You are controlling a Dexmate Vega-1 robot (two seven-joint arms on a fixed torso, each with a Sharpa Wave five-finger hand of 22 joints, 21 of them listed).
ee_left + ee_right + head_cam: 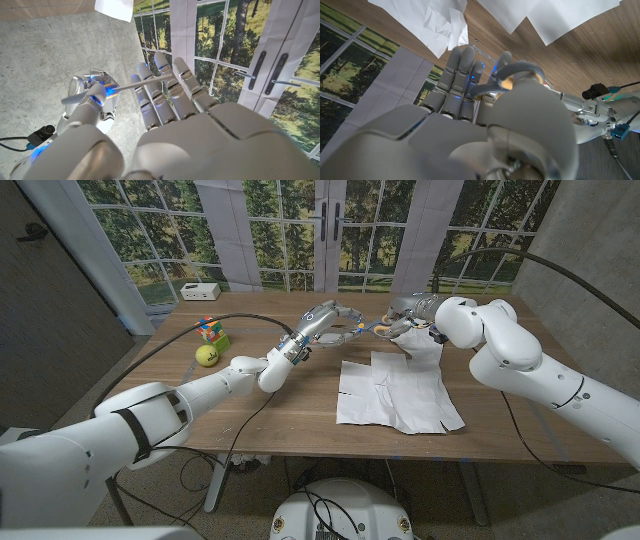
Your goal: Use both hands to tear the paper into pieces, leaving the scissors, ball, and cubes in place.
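Observation:
White paper (395,395) lies on the table in overlapping torn sheets, also in the right wrist view (435,22); one crumpled piece (424,346) rises toward my right hand. Both hands meet in the air above the paper's far edge. My right hand (408,308) has its thumb through the scissors' orange-lined handle loop (383,328) (512,80). My left hand (330,320) pinches the thin grey blade (140,84) between thumb and fingers. The yellow ball (207,355), a coloured cube (208,328) and a green cube (222,340) sit together at the far left.
A white box (200,290) stands at the table's back left corner. A black cable (240,320) arcs over the left side of the table. Windows and a door stand behind the far edge. Bare wood (300,410) shows in front of the left arm.

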